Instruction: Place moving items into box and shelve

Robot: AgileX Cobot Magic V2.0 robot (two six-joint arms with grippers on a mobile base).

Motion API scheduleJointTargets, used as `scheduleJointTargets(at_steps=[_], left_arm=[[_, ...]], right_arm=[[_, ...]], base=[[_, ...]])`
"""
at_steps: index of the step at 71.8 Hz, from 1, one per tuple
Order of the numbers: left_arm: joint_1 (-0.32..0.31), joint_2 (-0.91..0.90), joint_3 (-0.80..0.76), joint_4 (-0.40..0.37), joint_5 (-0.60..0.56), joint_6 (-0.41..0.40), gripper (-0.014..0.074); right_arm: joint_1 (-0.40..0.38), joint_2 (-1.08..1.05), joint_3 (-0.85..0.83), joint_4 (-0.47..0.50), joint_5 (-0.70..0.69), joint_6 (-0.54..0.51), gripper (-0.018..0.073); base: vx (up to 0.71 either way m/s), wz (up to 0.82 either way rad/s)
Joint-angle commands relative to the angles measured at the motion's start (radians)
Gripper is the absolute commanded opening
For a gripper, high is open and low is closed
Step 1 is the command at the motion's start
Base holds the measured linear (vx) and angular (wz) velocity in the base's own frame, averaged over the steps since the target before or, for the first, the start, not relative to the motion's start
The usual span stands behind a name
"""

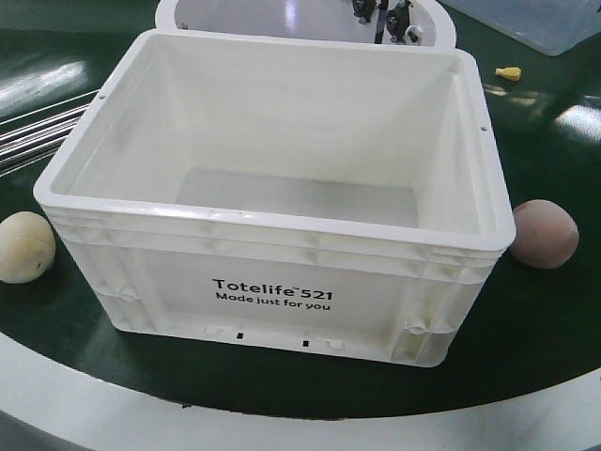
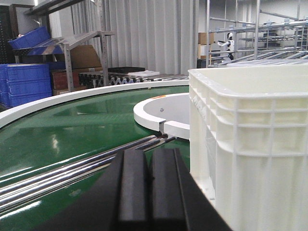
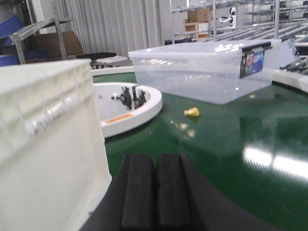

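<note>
A glossy green conveyor surface, edged in white, is set in a warehouse hall lined with racking and blue bins. On it the white crate is stood upright with its printed face toward the front camera, and its floor is seen to be bare. Both moving items are found outside it on the belt. The cream lump lies at 9 o'clock of the crate, just beside its left wall, and the pinkish lump lies at 3 o'clock, just beside the right wall. No long axis is offered by either (both are roundish), so the approach angle is judged to matter little.

The left gripper is seen clenched on nothing, with the crate's ribbed wall at its 2 o'clock. The right gripper is likewise closed and empty, with the crate at its 10 o'clock. The left arm is therefore judged nearer the cream lump and the right arm nearer the pinkish one. Neither lump is shown in a wrist view, so the exact bearing from either claw cannot be told.

Farther out, a white hub is placed at 12 o'clock of the crate, a small yellow piece at 1 o'clock, a clear tub beyond it, and steel rods at 10 o'clock.
</note>
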Motion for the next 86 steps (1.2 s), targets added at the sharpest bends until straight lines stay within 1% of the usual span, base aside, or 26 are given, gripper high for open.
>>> scheduleJointTargets(at_steps=[1,12,19,35,41,45,51,61,64,71,74,81,86], left_arm=[[-0.008,-0.013,-0.08,-0.005,-0.056,-0.015,0.0],[-0.008,0.017,-0.255,0.004,0.035,-0.014,0.0],[-0.008,0.083,-0.374,0.01,0.068,-0.014,0.0],[-0.008,0.339,-0.611,0.159,0.065,-0.015,0.0],[-0.008,0.433,-0.652,0.18,0.055,-0.015,0.0],[-0.008,0.488,-0.659,0.18,0.035,-0.015,0.0],[-0.008,0.569,-0.659,0.179,0.026,-0.015,0.0],[-0.008,0.673,-0.659,0.178,0.018,-0.02,0.0002],[-0.008,0.692,-0.659,0.176,0.017,-0.041,0.0004],[-0.008,0.734,-0.659,0.145,0.027,-0.176,0.0017],[-0.008,0.739,-0.659,0.142,0.044,-0.21,0.0033],[-0.008,0.745,-0.659,0.142,0.053,-0.267,0.0097],[-0.008,0.744,-0.659,0.14,0.05,-0.314,0.0159]], right_arm=[[-0.006,-0.01,-0.11,-0.019,-0.061,-0.023,-0.0001],[-0.006,0.039,-0.279,-0.02,0.029,-0.023,-0.0001],[-0.006,0.126,-0.371,-0.021,0.035,-0.023,-0.0001],[-0.006,0.414,-0.587,-0.023,0.022,-0.023,-0.0001],[-0.006,0.517,-0.643,-0.023,0.005,-0.024,-0.0001],[-0.006,0.584,-0.667,-0.023,-0.019,-0.024,-0.0001],[-0.006,0.665,-0.674,-0.023,-0.043,-0.024,-0.0001],[-0.006,0.785,-0.674,-0.007,-0.034,-0.022,0.0004],[-0.006,0.805,-0.674,0.001,-0.034,-0.022,0.0008],[-0.006,0.85,-0.674,0.002,-0.029,-0.023,0.0028],[-0.006,0.86,-0.674,0.002,-0.019,-0.023,0.0046],[-0.006,0.869,-0.674,0.002,0.016,-0.023,0.0108],[-0.006,0.869,-0.674,0.002,0.03,-0.023,0.0181]], base=[[0.0,0.0],[0.0,0.0],[0.0,0.0],[0.0,0.0],[0.0,0.0],[0.0,0.0],[0.0,0.0],[0.0,0.0],[0.0,0.0],[0.0,0.0],[0.0,0.0],[0.0,0.0],[0.0,0.0]])
